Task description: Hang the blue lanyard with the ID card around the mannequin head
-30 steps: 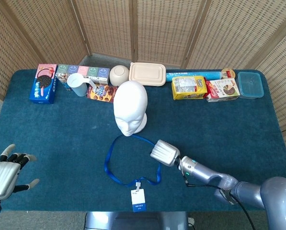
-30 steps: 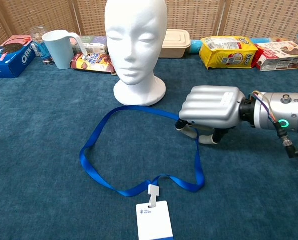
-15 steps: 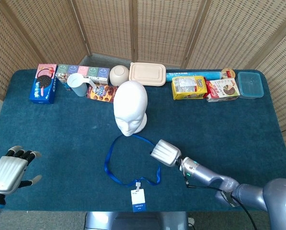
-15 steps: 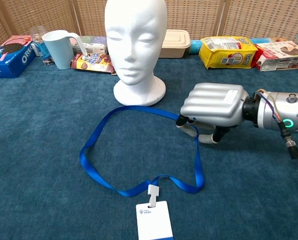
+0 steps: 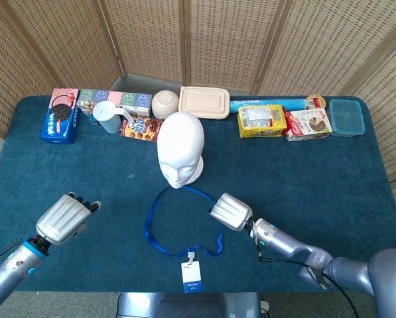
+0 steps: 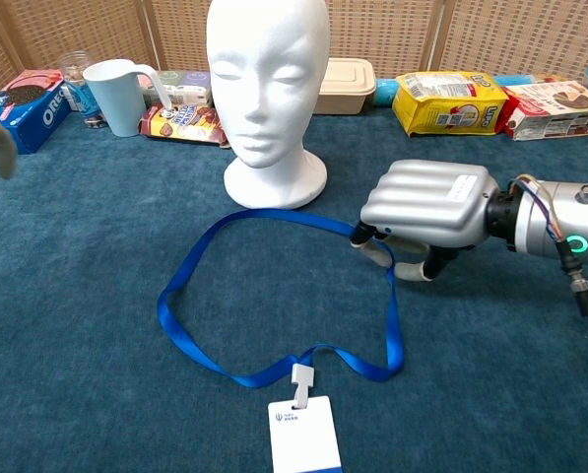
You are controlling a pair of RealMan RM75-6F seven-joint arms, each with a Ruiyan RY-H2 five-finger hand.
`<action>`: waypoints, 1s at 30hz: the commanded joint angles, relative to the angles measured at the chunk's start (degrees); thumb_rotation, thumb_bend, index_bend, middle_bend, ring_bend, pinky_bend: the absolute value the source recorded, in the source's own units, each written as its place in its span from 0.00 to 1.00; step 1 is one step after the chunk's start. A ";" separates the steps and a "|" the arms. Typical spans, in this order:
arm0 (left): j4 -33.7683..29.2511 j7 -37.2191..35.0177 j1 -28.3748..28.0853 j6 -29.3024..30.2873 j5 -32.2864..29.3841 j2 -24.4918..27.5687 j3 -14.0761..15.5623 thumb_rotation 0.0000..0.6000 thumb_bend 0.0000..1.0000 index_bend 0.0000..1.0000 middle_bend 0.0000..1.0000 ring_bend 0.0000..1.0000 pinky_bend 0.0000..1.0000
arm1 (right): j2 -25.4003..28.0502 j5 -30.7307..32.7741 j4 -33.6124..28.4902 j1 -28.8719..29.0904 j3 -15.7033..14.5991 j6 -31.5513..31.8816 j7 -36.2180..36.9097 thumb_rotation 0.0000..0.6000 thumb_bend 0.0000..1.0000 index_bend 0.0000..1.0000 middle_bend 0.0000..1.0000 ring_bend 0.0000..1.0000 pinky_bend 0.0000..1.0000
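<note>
The blue lanyard (image 6: 274, 296) lies on the tabletop (image 5: 330, 179) as an open loop, just in front of the mannequin head (image 6: 268, 89). Its far end almost reaches the base of the head, and the ID card (image 6: 304, 435) rests at the near end, close to the table edge. I think this layout is made for the task: the loop is already wide open and the head stands upright just behind it, so the strap only has to be lifted and passed over the top.

The right hand (image 6: 412, 222) is low over the right side of the loop, with its back turned up. Its fingers (image 6: 375, 254) are curled down under the palm and come to the strap where it bends. From the chest view they seem to touch or pinch the strap: the fingertips show, with the strap between them, but the palm covers the contact, so I cannot tell if it is really held, or whether the grasp is finished. The forearm stretches in from the right, almost level with the tabletop.

The left hand (image 5: 64, 216) is on the left side, well apart from the lanyard. It holds nothing. Its fingers point toward the middle of the table and are a little apart. I think it is meant to take the other side of the loop.

The snack boxes (image 5: 282, 122), the cup (image 6: 116, 96) and the food container (image 5: 203, 102) stand in a row behind the head, away from the work.
</note>
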 commanded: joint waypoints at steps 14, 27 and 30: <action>4.53 4.57 -11.71 -14.04 -1.52 -7.24 -0.62 1.00 0.24 0.40 0.95 1.00 0.99 | -0.34 0.80 0.54 -0.63 0.30 0.21 0.24 0.98 0.47 0.68 0.81 1.00 0.99; 8.11 -4.06 -14.13 -15.15 -4.80 -13.14 0.87 1.00 0.24 0.40 1.00 1.00 1.00 | -1.49 1.34 2.09 -0.64 0.45 -0.33 1.22 0.98 0.48 0.69 0.82 1.00 1.00; 10.27 -5.55 -15.08 -15.18 -4.10 -15.03 1.52 1.00 0.24 0.40 1.00 1.00 1.00 | -1.70 1.69 2.46 -0.68 0.62 -0.46 1.38 0.97 0.48 0.69 0.82 1.00 1.00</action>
